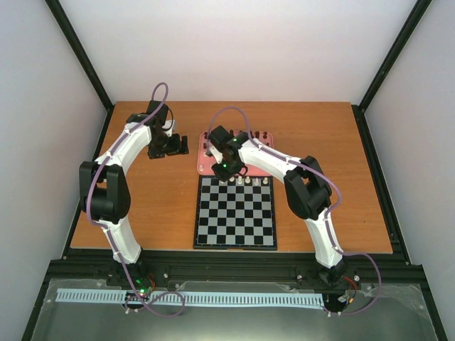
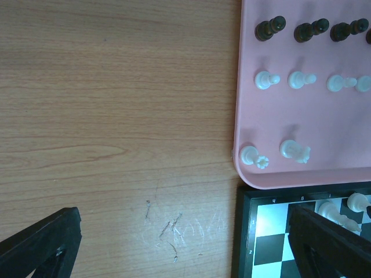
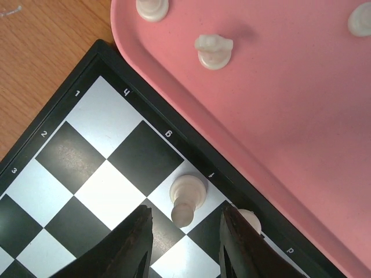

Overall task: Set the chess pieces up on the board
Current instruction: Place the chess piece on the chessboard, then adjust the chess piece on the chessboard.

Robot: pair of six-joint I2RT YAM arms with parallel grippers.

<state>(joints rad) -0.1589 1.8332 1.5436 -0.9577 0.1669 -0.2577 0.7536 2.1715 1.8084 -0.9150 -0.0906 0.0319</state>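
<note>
The checkered board [image 1: 234, 217] lies mid-table, with several cream-white chess pieces [image 1: 245, 182] standing along its far row. My right gripper [image 1: 226, 170] hovers over that row's left end. In the right wrist view its jaws [image 3: 185, 215] stand open on either side of a white piece [image 3: 188, 197] resting on a pale square by the border, with a gap on each side. Another white piece [image 3: 250, 219] shows behind the right finger. My left gripper [image 2: 184, 217] is open over bare wood left of the board [image 2: 272, 231], holding nothing.
The pink tray [image 2: 249, 116] touches the board's far edge and holds a row of dark pieces [image 2: 270, 28], a row of white pieces [image 2: 266, 79] and two more white ones [image 2: 294, 151] near its corner. A white piece [image 3: 213, 51] lies on the tray [image 3: 290, 116].
</note>
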